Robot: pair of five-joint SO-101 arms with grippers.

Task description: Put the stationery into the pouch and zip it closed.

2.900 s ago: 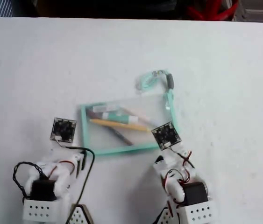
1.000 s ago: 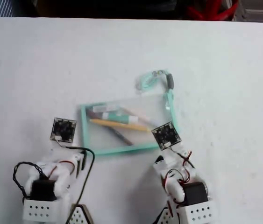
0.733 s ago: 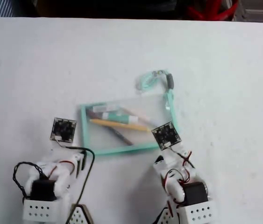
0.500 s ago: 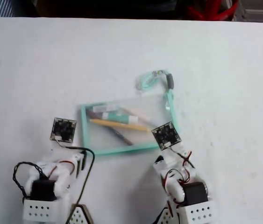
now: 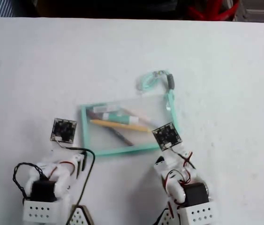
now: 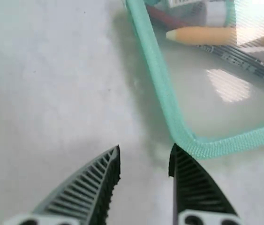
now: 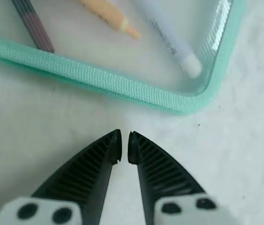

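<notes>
There is print to be seen, but none I can make out. A white pen (image 7: 169, 42) carries a faint line of lettering down its barrel. A dark pen (image 6: 244, 58) has pale marks along it, and a white tube (image 6: 216, 7) wears a label with dark characters, all too small to read.

The pouch (image 5: 122, 151) lies flat on the white table (image 5: 38, 65), a clear rectangular sleeve edged all round with woven teal tape. Through its glossy face the stationery shows inside: an orange pencil (image 5: 117, 124), the white pieces beside it, and a dark striped pencil (image 7: 33, 26) lying at a slant. A teal loop strap (image 5: 148, 80) with a dark piece (image 5: 171, 80) on it trails from the corner farthest from both arms. Whether the zip is drawn I cannot tell.

The left gripper (image 6: 144, 149) hangs low over the table with its ribbed fingers spread, holding nothing. One rounded near corner of the pouch sits just ahead of its tips, close by one finger but not touching it.

The right gripper (image 7: 124, 140) has its fingers pressed almost together, with only a sliver between the tips, and nothing pinched. The pouch's other near corner and its long teal edge lie just ahead of those tips, a little apart from them. The pouch sits ahead of and between the two grippers.
</notes>
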